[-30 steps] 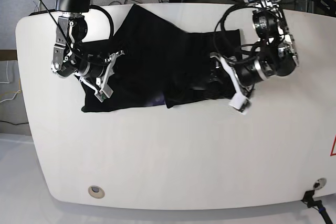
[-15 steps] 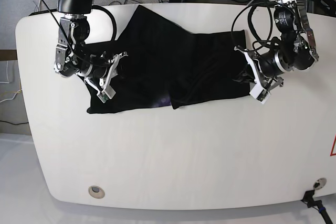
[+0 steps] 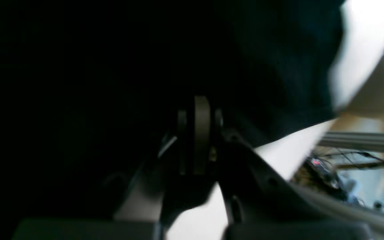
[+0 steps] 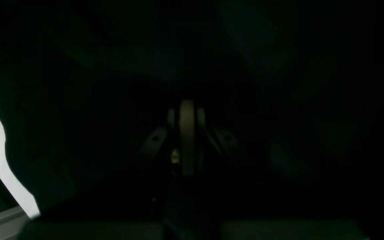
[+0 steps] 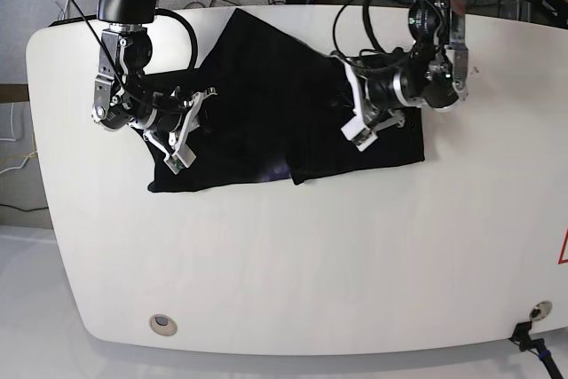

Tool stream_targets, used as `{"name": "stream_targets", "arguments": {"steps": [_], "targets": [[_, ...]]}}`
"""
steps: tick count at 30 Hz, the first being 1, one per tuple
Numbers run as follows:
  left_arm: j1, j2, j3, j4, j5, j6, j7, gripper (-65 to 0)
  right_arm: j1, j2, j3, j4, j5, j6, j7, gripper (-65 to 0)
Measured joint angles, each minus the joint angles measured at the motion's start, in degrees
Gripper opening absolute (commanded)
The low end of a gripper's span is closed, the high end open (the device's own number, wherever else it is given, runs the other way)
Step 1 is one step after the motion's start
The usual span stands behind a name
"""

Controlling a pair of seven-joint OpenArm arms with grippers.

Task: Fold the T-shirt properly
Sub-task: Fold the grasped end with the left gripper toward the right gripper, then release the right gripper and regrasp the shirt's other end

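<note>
T-shirt [image 5: 266,104] lies spread beneath both closed claws, left claw [image 5: 358,119] and right claw [image 5: 185,130].

We find the large black soft-fabric T-shirt [image 5: 266,104] spread across the far half of the white rounded table [image 5: 293,264]. The right gripper [image 5: 177,130] rests on its left part, the left gripper [image 5: 359,117] on its right part. Near half of table lies before it.
</note>
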State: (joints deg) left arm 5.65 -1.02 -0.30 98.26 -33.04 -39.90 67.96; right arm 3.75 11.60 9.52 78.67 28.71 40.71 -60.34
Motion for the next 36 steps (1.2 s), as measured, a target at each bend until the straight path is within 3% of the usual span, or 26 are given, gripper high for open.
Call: {"name": "stream_targets", "arguments": {"steps": [7,10,13,17,19,26,32,36], "targets": [[-1.4,5.2,3.8,1.2,0.0,0.0,0.2,-65.0,0.0,0.0,0.0,0.0,0.0,0.0,0.0,-65.0],[-2.8,5.6,3.9,6.3,-0.3,0.2,-0.1,-65.0,0.0,0.0,0.0,0.0,0.0,0.0,0.0,-65.0],[-3.3,4.7,2.3,11.8,-1.1,0.0,-0.2,-65.0,0.0,0.0,0.0,0.0,0.0,0.0,0.0,-65.0],[-4.2,-1.8,-2.3,10.9,-0.9,0.0,-0.4,-65.0,0.0,0.1,0.0,0.0,0.0,0.0,0.0,-65.0],[-3.9,-3.5,-5.5,8.7,0.7,0.2,0.0,-65.0,0.0,0.2,0.0,0.0,0.0,0.0,0.0,-65.0],[-4.2,-4.5,-6.3,-0.4,2.9,0.2,-3.0,-65.0,0.5,0.1,0.0,0.0,0.0,0.0,-0.4,-65.0],[-3.8,-4.3,-6.2,-12.1,6.4,0.0,-9.6,-65.0,1.0,-0.1,-0.2,2.1,-1.6,0.1,-2.1,-65.0],[-4.3,-4.5,-6.2,-14.5,5.4,-0.2,-11.1,-65.0,0.7,-0.3,-0.4,7.6,-4.7,-0.3,-7.4,-53.2]]}}
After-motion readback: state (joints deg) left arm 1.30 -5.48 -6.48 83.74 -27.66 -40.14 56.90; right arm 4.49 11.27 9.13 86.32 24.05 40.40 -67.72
